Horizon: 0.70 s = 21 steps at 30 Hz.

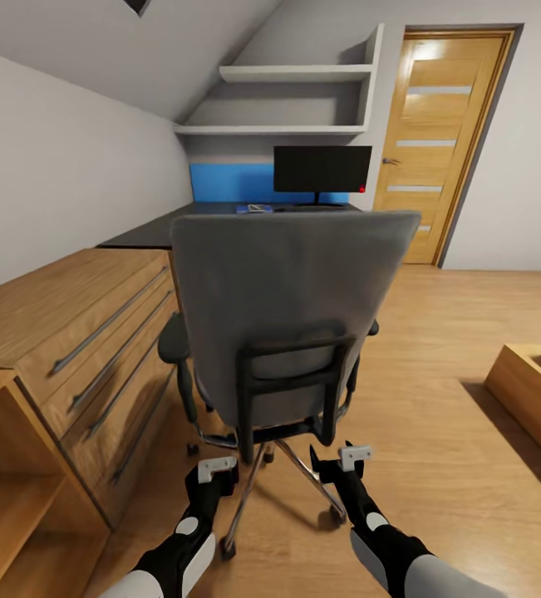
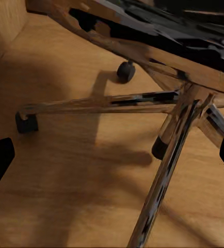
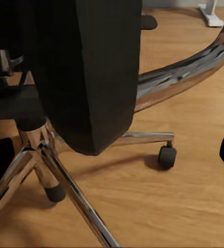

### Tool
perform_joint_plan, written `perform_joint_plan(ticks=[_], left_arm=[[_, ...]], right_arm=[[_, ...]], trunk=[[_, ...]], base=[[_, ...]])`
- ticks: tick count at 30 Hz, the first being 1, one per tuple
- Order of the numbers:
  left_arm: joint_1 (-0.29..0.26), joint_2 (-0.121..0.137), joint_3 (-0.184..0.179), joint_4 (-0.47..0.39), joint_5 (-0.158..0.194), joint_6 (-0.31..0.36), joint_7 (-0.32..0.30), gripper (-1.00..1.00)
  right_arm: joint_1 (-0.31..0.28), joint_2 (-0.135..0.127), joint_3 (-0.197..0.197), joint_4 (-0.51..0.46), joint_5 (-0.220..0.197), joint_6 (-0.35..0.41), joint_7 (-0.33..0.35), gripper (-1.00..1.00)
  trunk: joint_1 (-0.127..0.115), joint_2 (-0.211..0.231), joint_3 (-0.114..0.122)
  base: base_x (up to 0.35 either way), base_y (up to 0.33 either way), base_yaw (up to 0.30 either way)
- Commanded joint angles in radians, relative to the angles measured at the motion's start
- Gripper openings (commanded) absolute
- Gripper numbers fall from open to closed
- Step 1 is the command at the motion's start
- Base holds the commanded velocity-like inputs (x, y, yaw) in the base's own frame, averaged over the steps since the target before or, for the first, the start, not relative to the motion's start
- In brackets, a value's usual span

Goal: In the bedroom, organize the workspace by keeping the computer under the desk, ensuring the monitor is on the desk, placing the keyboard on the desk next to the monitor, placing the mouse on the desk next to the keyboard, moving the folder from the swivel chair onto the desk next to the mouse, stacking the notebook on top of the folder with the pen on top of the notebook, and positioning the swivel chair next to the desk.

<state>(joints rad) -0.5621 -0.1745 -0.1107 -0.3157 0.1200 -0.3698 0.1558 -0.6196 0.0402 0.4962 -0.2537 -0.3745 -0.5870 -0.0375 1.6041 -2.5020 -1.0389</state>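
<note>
Wooden chest of drawers (image 1: 95, 332) left; wooden door (image 1: 440, 141) far right.

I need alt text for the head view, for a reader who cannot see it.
A grey padded swivel chair with a chrome star base stands back-on just ahead of the left gripper and right gripper. Beyond it, a wide black monitor stands on the glossy black desk; a light wooden chest of drawers lies to the left.
</note>
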Motion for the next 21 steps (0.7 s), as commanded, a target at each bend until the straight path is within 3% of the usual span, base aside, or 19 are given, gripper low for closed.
perform_joint_plan(ticks=[1,12,14,15,17,21], left_arm=[[-0.001,0.0,-0.007,0.001,0.01,-0.004,0.005,1.0],[-0.001,0.0,-0.007,0.001,0.008,-0.004,0.005,1.0],[-0.001,0.0,-0.007,0.001,-0.01,-0.004,0.005,1.0],[-0.001,0.0,-0.007,0.001,-0.048,-0.005,0.007,1.0],[-0.001,0.0,-0.006,0.001,-0.084,-0.006,0.009,1.0],[-0.001,0.0,-0.006,0.001,-0.101,-0.006,0.012,1.0]], right_arm=[[-0.001,0.0,0.008,0.001,-0.007,-0.004,-0.004,1.0],[0.0,0.0,0.008,0.001,-0.007,-0.004,-0.004,1.0],[0.0,0.0,0.008,0.001,-0.007,-0.004,-0.004,1.0],[0.0,0.0,0.008,0.001,-0.007,-0.004,-0.004,1.0],[0.0,0.0,0.008,0.002,-0.007,-0.004,-0.004,1.0],[-0.001,0.0,0.007,0.002,-0.007,-0.004,-0.004,1.0]], trunk=[[0.0,0.0,-0.001],[0.0,0.0,0.003],[0.0,0.0,0.004],[0.0,0.0,0.005],[0.0,0.0,0.007],[0.0,0.0,0.011]], base=[[0.32,-0.092,0.0],[0.321,-0.09,-0.048],[0.321,-0.087,-0.137],[0.321,-0.096,-0.142],[0.32,-0.122,-0.144],[0.311,-0.17,-0.148]])
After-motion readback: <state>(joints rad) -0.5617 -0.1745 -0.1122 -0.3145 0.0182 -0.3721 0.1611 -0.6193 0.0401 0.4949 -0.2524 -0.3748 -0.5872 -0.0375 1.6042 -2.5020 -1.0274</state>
